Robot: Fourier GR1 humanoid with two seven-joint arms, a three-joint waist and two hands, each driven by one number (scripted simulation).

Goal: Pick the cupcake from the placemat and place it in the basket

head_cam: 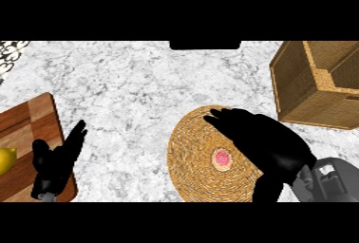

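Head view, steeply down on a marbled counter (pixel 133 85). Round woven placemat (pixel 200 166) sits low and right of centre, about 5 o'clock from the middle of the view. The cupcake (pixel 222 159) rests on it, right of the mat's centre, pink top showing, not lifted. Right hand (pixel 263 142) is over the mat's 2 o'clock quarter, palm down, fingers extended toward 10 o'clock and relaxed, thumb hanging toward 6 o'clock; nothing is held. The cupcake shows just beside the palm's lower-left edge, in the gap toward the thumb. Whether skin touches it cannot be told from above. Judgement: the hand is poised this way so fingers and thumb can close round the cake from the side, so the grasp is not yet made and the task is at its start. Wicker basket (pixel 312 102) stands at 2 o'clock, near the mat but apart from it, open top facing up; a short carry up and to the right should serve. Left hand (pixel 57 159) shows at 8 o'clock, fingers straight, resting over the edge of a wooden cutting board (pixel 24 123); idle. A lemon (pixel 6 159) lies on the board at the view's left edge, well clear of the work.
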